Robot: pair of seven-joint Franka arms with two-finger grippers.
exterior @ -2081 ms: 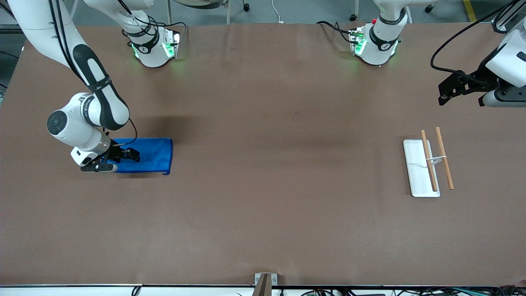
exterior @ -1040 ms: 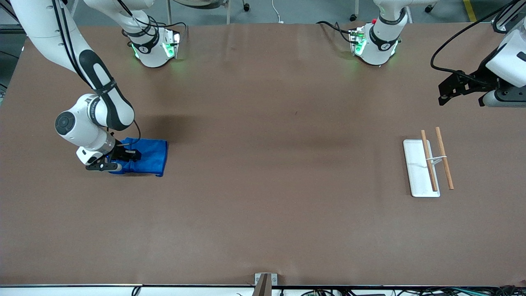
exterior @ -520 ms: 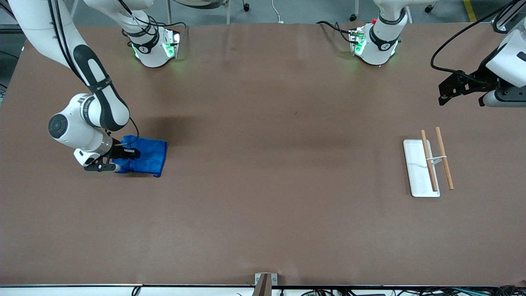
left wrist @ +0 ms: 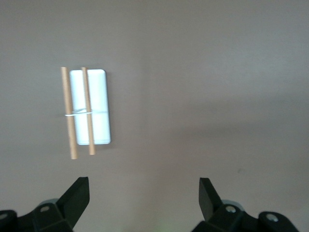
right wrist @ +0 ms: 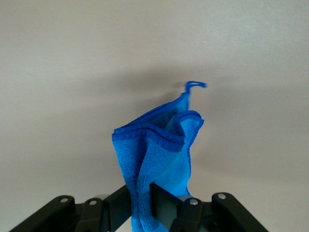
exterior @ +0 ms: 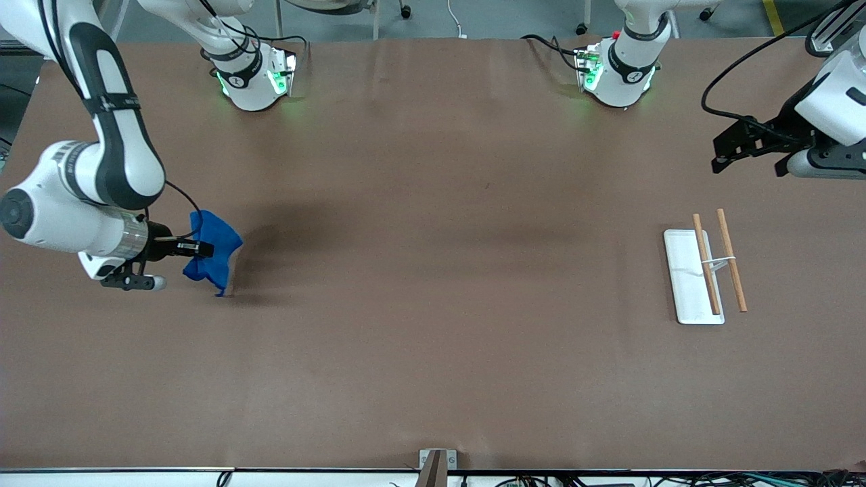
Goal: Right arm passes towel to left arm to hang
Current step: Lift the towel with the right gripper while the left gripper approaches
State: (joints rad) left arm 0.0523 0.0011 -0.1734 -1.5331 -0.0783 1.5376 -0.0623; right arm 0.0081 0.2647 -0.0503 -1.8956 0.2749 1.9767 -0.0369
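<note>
**Towel Off the Table, Handover Yet to Come**

A wide brown table (exterior: 433,270) fills the room's middle, with both robot bases along the top edge of the front view and a strip of grey floor above them. Most of the surface lies bare.

At the middle left of the front view, the right gripper (exterior: 196,250) is clenched on the towel (exterior: 213,250), a bright blue cloth that hangs bunched from the closed fingers. Its lowest corner seems to hang just above the table, though I cannot tell whether it touches. In the right wrist view the cloth droops in folds from between the fingers, and a small loop tag (right wrist: 195,85) sticks out at its hanging corner.

At the upper right of the front view the left gripper (exterior: 747,154) hangs over the table near that end with its fingers spread wide and nothing between them. This arm has begun to move. Lower in that view, at the middle right, stands a little rack (exterior: 691,276): a white base with two wooden rods across it.

By my reckoning only the first part is done: the towel is picked up. Carrying it across toward the middle, giving it to the left gripper and draping it on the rods all remain. The two grippers are well apart.
</note>
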